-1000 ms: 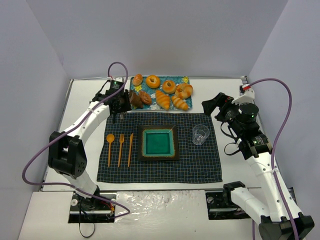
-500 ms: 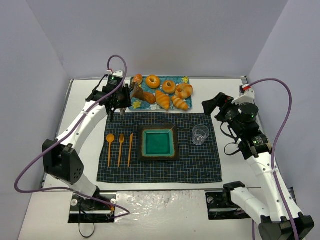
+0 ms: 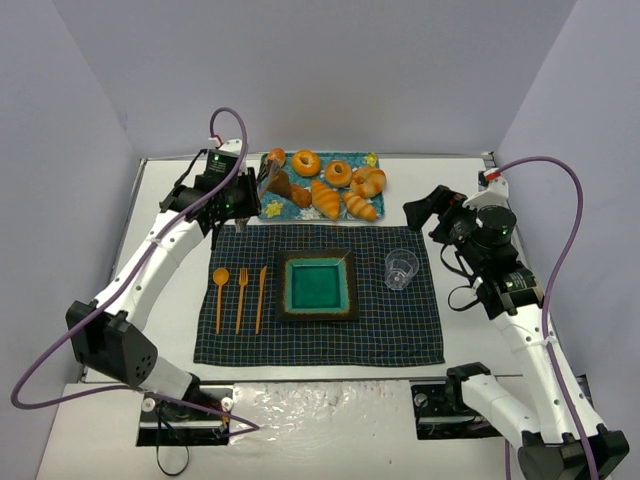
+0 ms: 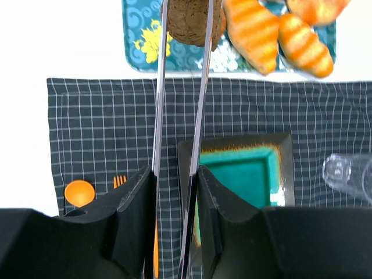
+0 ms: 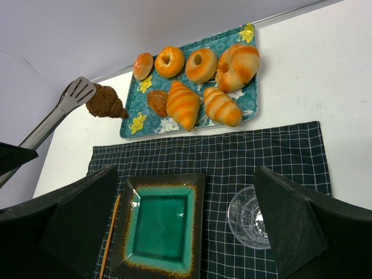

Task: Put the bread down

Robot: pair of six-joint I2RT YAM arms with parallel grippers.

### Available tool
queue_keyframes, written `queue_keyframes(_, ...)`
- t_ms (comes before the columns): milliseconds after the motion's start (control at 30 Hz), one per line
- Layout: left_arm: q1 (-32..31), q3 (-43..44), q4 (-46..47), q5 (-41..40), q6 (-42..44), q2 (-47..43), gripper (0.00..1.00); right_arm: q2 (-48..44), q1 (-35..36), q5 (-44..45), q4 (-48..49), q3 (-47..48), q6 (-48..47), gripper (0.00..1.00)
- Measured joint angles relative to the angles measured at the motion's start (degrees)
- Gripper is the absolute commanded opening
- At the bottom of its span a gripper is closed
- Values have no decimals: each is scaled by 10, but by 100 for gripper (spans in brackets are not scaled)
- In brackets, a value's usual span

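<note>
My left gripper is shut on a pair of metal tongs. The tongs pinch the bread, a dark chocolate-brown ridged croissant, and hold it in the air over the left end of the blue floral tray. The left wrist view shows the bread between the tong blades, beyond the gripper. The right wrist view shows the bread and the tongs. A square teal plate lies bare on the checked mat. My right gripper is open and empty, hovering right of the tray.
The tray holds golden croissants, donuts and a small reddish-brown roll. A clear glass stands right of the plate. An orange spoon, fork and knife lie left of it on the dark checked mat.
My left arm has risen and drawn back, lifting the bread in the tongs off the tray's left end. The right arm has not moved.
</note>
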Motion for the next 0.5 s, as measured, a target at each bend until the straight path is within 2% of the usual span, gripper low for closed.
queue_keyframes(233, -29, -14, -32, 23, 9, -30, 4, 2, 2, 4, 0, -3, 0, 100)
queue_keyframes(500, -60, -80, -58, 61, 8, -120, 5, 6, 8, 7, 0, -9, 0, 100)
